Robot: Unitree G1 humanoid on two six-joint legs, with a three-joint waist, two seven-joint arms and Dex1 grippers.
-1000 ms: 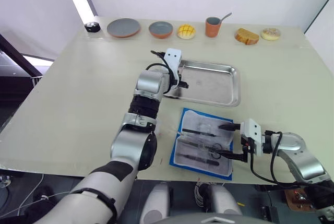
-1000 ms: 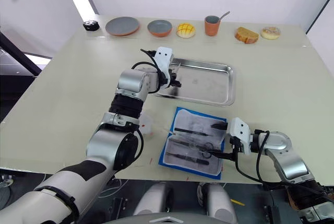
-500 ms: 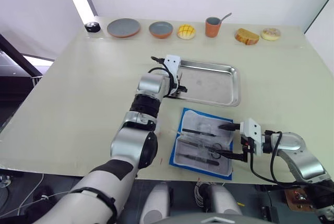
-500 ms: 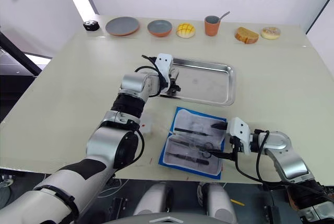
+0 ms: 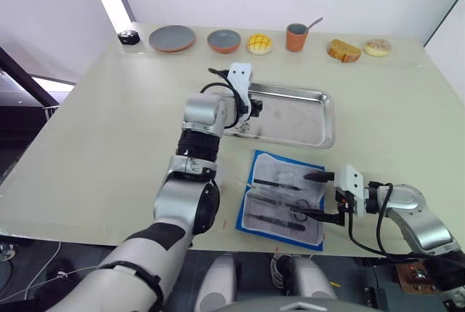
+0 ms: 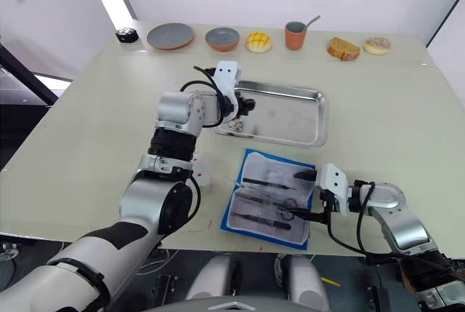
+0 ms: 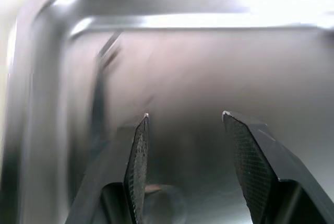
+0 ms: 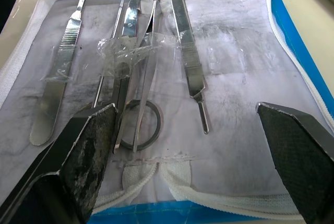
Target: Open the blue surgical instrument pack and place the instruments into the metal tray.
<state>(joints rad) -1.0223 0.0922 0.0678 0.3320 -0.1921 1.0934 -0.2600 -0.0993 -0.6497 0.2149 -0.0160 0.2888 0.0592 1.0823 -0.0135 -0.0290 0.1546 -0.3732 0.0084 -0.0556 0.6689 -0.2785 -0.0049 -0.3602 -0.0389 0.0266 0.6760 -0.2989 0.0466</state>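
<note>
Two plates (image 5: 172, 38), bun (image 5: 259, 44), cup (image 5: 296, 37) behind metal tray (image 5: 320, 140); both pincers spread: left pincer (image 7: 185, 145), right pincer (image 5: 314, 196).

In the left wrist view a slim tool (image 7: 102, 85) is lying blurred in the metal tray (image 7: 36, 104), its kind unreadable. Crumpled clear film (image 8: 130, 51) is covering the instruments (image 8: 156, 62) mid-length, and the right gripper (image 8: 188, 151) is hiding the blue surgical instrument pack (image 8: 292, 51) at its near corners.

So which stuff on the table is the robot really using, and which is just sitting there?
For the job:
- blue surgical instrument pack, lying open
- instruments in its lining
- metal tray
- left gripper, open over the tray
- right gripper, open at the pack

Just lying about:
- grey plates
- yellow bun
- orange cup with spoon
- breads
</note>
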